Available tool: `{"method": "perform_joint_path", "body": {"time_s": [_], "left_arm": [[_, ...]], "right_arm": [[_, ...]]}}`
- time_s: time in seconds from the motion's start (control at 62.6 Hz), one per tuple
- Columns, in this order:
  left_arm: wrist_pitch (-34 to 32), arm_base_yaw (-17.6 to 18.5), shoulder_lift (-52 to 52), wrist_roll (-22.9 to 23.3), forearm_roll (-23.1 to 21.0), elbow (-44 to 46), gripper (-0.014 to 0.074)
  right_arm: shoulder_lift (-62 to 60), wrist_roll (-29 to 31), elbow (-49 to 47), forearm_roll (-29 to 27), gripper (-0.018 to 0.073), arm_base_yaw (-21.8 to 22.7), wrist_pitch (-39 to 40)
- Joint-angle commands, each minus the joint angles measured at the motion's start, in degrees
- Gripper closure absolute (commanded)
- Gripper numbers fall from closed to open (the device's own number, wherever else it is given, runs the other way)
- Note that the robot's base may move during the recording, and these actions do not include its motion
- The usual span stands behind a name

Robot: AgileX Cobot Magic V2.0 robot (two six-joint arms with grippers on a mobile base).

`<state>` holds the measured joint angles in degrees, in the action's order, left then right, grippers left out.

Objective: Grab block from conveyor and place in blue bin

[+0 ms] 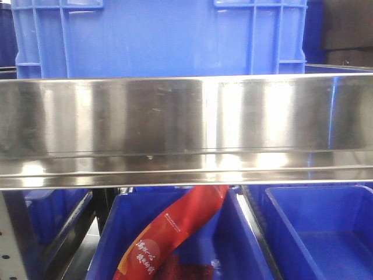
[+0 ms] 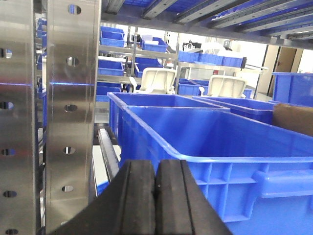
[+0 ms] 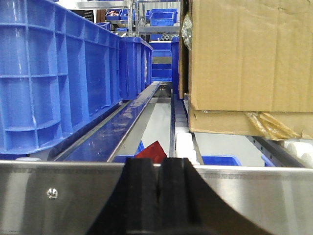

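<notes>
Since neither conveyor nor block shows behind the steel rail (image 1: 186, 131), and both grippers (image 2: 155, 196) (image 3: 159, 196) sit pressed together holding nothing, I judge I'm pre-grab and must first find the block.

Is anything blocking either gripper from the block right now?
Cannot tell: no block or conveyor belt shows. A steel rail crosses directly ahead of the shut right gripper; a blue bin stands ahead of the shut left gripper.

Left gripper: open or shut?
Shut. In the left wrist view the left gripper's two black fingers press together with no gap and nothing between them.
</notes>
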<state>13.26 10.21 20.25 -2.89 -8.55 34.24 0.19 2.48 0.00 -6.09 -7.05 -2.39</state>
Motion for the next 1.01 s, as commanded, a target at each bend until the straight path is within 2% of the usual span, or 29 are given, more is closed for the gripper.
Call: {"method": "perform_joint_path", "body": {"time_s": [0.0,0.096,0.176,0.287,0.575,0.655,0.75,0.798,0.99], "left_arm": [[-1.13,-0.14,-0.63,0.14,-0.35,-0.07,0.0708],[-2.10,-0.29,-1.58,0.14,0.56,-1.21,0.0708],[-6.04,-0.87,-3.06,0.14,2.75,-4.81,0.0708],[-7.57,-3.48,-7.30,0.14,10.43,-11.86,0.0708],[-8.04,-12.55,-20.06,0.14,10.35,-27.62,0.0708],[-9.25,-14.01,-20.25,0.14,8.55,-31.45,0.0708],[-14.91,-13.62,-20.25,0.14,7.31,-34.24,0.0708],[-12.53,-13.13,-20.25,0.14,7.31,-34.24,0.0708],[-13.26,-12.85,-20.25,0.14,7.31,-34.24,0.0708]], "right_arm": [[-0.19,0.08,0.00,-0.11,0.0721,0.27,1.27],[-0.19,0.08,0.00,-0.11,0.0721,0.27,1.27],[-0.19,0.08,0.00,-0.11,0.0721,0.27,1.27],[-0.19,0.08,0.00,-0.11,0.0721,0.27,1.27],[-0.19,0.08,0.00,-0.11,0.0721,0.27,1.27],[-0.19,0.08,0.00,-0.11,0.0721,0.27,1.27],[-0.19,0.08,0.00,-0.11,0.0721,0.27,1.27],[-0.19,0.08,0.00,-0.11,0.0721,0.27,1.27],[-0.19,0.08,0.00,-0.11,0.0721,0.27,1.27]]}}
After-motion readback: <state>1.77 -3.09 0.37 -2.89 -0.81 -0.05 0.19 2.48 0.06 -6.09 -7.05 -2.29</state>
